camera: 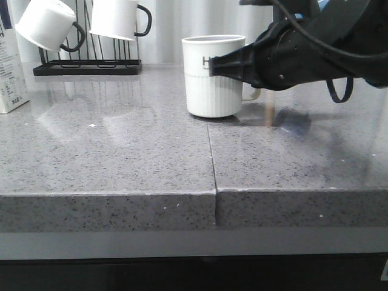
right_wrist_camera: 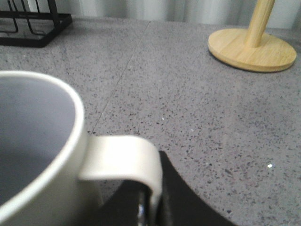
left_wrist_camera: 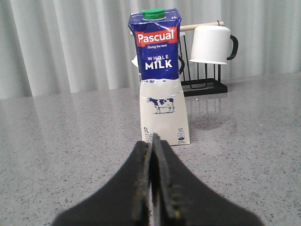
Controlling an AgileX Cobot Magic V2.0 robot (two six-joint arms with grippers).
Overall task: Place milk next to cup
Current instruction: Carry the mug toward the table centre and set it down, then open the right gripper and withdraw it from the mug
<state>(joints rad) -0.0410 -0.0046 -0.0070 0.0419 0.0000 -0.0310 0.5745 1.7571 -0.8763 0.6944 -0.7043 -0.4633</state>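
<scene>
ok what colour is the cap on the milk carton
Green. The cap tops the milk, clearest in the left wrist view.

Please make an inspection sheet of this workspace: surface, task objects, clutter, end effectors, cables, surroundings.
Surface: grey speckled countertop with a seam down the middle.
Job's things: milk carton upright at the far left; HOME cup upright near the centre, far apart from the carton.
Clutter: black mug rack holding white mugs; wooden stand base.
End effectors: left end effector shut, empty, facing the carton; right end effector closed on the cup handle.
Cables: black cable looping off the right arm.
Surroundings: pale curtain behind.
</scene>
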